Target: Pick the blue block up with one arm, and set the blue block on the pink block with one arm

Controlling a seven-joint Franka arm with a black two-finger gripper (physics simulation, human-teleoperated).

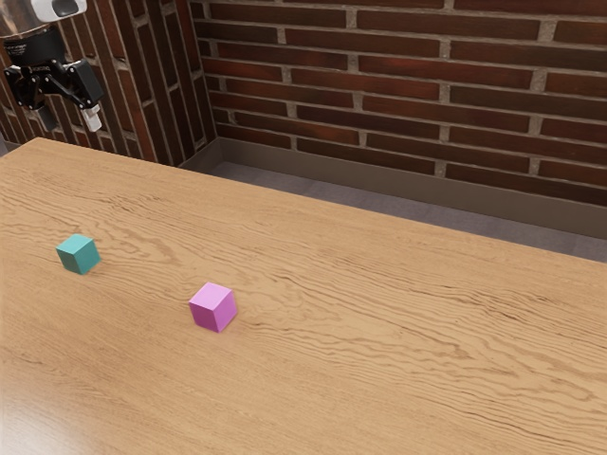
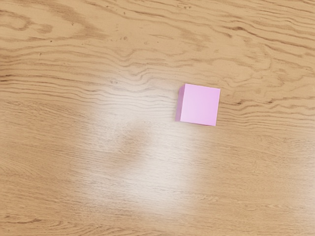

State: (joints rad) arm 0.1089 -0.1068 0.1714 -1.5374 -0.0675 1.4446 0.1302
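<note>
While the gripper (image 1: 68, 119) hangs high at the exterior view's upper left, fingers spread wide w/ nothing held, the blue block (image 1: 78, 253) sits flat on the table (image 1: 398, 322) below it, near that view's left edge. Pink block (image 1: 212, 306) is to its right, nearer the cam, well apart, just wood grain between them. Brick wall (image 1: 398, 85) behind the table. Blue block is a cube, no long axis, upright, one vertical edge toward the cam. Wrist view has the pink block (image 2: 199, 104) flat on the wood
</note>
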